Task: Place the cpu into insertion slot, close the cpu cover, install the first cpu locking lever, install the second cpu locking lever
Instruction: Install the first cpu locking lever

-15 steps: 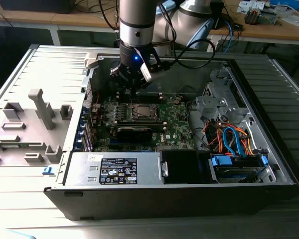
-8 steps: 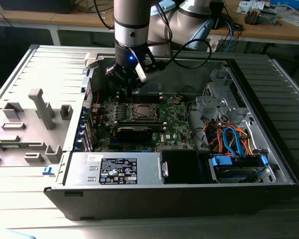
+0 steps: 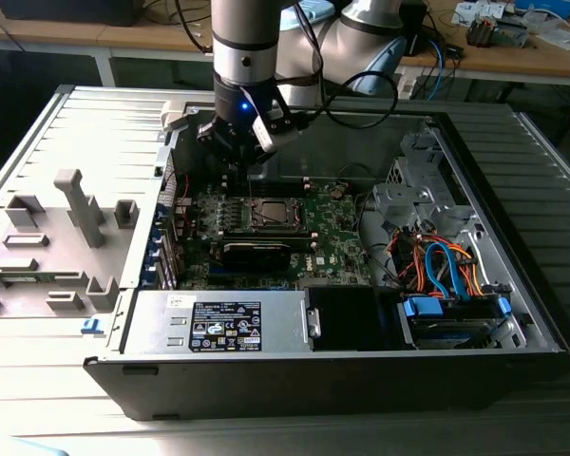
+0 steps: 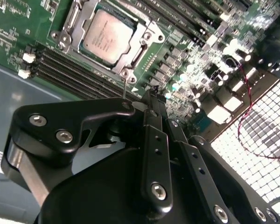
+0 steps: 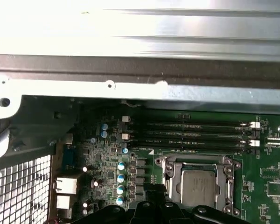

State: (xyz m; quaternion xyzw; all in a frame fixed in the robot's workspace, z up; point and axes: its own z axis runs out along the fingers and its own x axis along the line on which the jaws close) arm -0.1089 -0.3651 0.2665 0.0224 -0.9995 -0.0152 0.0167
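Observation:
The cpu [image 4: 107, 36], a silvery square chip, lies flat in the insertion slot [image 3: 271, 215] on the green motherboard; the first wrist view shows it too [image 5: 199, 187]. The dull metal cpu cover [image 4: 141, 46] lies down around the chip's edges [image 5: 170, 181]. A thin metal lever rod [image 4: 124, 86] stands up from the socket's corner, right beside my black gripper [image 4: 151, 100]. I cannot tell whether they touch. My gripper [image 3: 239, 176] hangs shut just off the socket's corner, at the exterior view's left and back, with its black body [image 5: 151, 203] next to the socket.
Black memory slots [image 4: 79, 77] run alongside the socket. A black block [image 3: 256, 253] sits in front of it. The power supply [image 3: 218, 323], a drive with orange and blue cables [image 3: 442, 271] and the case walls [image 5: 140, 70] ring the board. Grey fixtures [image 3: 76, 214] stand outside the case.

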